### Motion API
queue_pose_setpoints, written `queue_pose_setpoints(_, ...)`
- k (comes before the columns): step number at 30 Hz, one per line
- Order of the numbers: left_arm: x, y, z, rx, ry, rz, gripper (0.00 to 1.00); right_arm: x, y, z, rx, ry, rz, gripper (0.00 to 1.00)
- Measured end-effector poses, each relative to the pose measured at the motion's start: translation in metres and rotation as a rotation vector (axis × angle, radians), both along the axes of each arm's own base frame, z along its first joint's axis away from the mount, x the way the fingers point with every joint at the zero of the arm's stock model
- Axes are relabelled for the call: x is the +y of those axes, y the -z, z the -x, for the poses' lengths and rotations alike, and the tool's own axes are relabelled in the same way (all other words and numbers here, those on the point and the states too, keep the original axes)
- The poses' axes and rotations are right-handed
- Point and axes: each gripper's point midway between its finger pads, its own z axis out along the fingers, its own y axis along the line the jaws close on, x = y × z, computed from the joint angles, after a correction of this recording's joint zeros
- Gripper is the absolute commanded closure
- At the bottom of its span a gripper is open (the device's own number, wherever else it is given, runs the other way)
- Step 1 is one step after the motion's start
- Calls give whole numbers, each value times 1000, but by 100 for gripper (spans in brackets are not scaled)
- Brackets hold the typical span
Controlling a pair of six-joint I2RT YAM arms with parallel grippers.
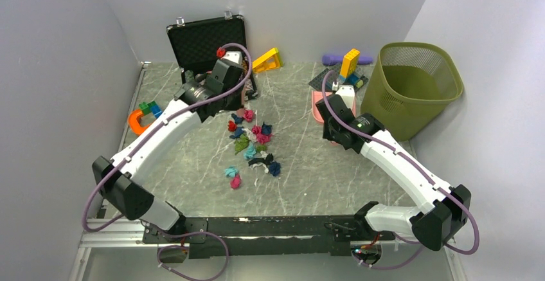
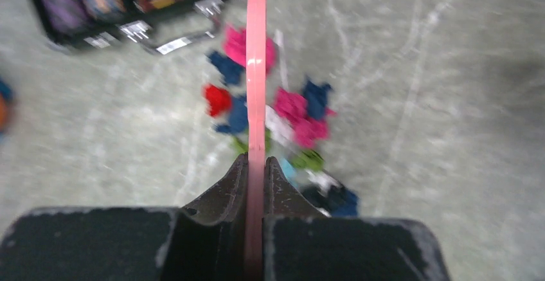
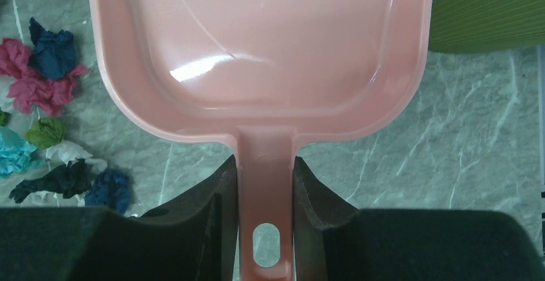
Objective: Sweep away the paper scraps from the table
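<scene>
- paper scraps (image 1: 252, 141) lie in a loose pile in the middle of the table (image 1: 308, 184); two strays, teal and magenta, sit just on the pile's near side
- left gripper (image 2: 256, 162) is clamped on a thin pink sweeper (image 2: 256, 56), seen edge-on over the pile; can't tell if it touches the scraps
- right gripper (image 3: 265, 165) is clamped on the handle of the pink dustpan (image 3: 257, 49); pan is right of the pile, apart from it
- risk: the pan's side wall faces the pile, not its mouth; scraps would likely jam against the wall or slip past
- risk: wads look light; a fast stroke could scatter them towards the open black case (image 1: 205, 43) beyond the pile
- risk: one pass may miss the strays
- green bin (image 1: 398, 110) is far right of the pile; a tilted pan could spill en route
</scene>
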Motion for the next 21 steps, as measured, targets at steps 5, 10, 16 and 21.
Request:
queue_pose_setpoints(5, 23, -4, -42, -109, 16, -275, 100, 6, 2, 2, 22, -44, -9, 100)
queue_pose_setpoints(10, 32, 6, -75, -174, 102, -546, 100, 11, 10, 5, 62, -88, -8, 100)
queue_pose_setpoints(16, 4, 33, -102, -216, 299, -758, 100, 23, 33, 12, 148, -134, 11, 100)
queue_pose_setpoints(21, -30, 89, -98, -131, 514, -884, 100, 28, 37, 19, 172, -158, 17, 100)
